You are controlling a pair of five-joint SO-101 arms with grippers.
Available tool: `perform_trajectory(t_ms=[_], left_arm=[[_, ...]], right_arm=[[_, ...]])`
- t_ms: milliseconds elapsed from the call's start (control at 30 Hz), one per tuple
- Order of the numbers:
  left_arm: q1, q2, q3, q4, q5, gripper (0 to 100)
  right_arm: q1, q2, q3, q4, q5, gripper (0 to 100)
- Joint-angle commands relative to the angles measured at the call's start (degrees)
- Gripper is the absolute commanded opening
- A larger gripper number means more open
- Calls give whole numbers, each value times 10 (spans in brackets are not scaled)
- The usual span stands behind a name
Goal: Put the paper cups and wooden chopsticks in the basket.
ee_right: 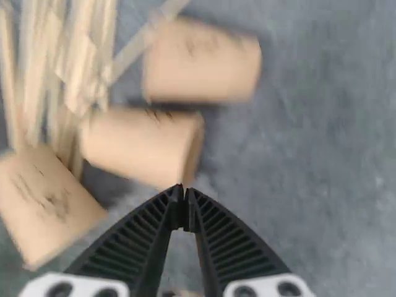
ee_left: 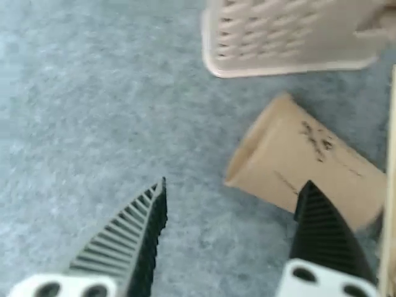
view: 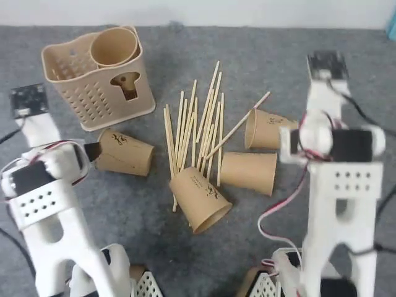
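Note:
A beige slotted basket (view: 93, 93) stands at the back left with one paper cup (view: 114, 46) upright inside. Several more cups lie on their sides on the grey carpet: one beside the left arm (view: 124, 153), one in front (view: 199, 199), two to the right (view: 249, 172) (view: 266, 129). Wooden chopsticks (view: 195, 130) lie in a loose pile in the middle. My left gripper (ee_left: 235, 185) is open well above the carpet, with the mouth of the nearest cup (ee_left: 309, 161) just beyond its fingertips. My right gripper (ee_right: 182, 190) is shut on nothing, hanging above a lying cup (ee_right: 142, 145).
The basket's wall (ee_left: 291, 37) rises just beyond the left cup. Two further cups (ee_right: 201, 59) (ee_right: 43, 198) and chopsticks (ee_right: 62, 62) lie around the right gripper. Both white arm bases (view: 55, 247) (view: 340, 216) stand at the front. Bare carpet lies to the right.

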Motion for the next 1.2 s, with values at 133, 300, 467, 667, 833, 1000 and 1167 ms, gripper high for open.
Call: perform_trajectory(t_ms=[133,300,467,667,833,1000,1167], left_arm=[[52,-11,-26,-11,37,320],[79,46,-47,-17,39,320],[76,173,-124,-17,39,320],[81,299,-204,-17,39,320],[103,356,-223,-27,38,320],[128,390,-209,-61,39,320],[165,392,-198,-35,40,309]], right_arm=[[154,-197,317,-116,97,8],[269,-292,451,-201,155,8],[317,-348,571,-262,191,8],[346,-373,705,-377,196,8],[356,-405,708,-355,197,8],[358,-453,727,-349,219,8],[359,-502,738,-333,220,8]])
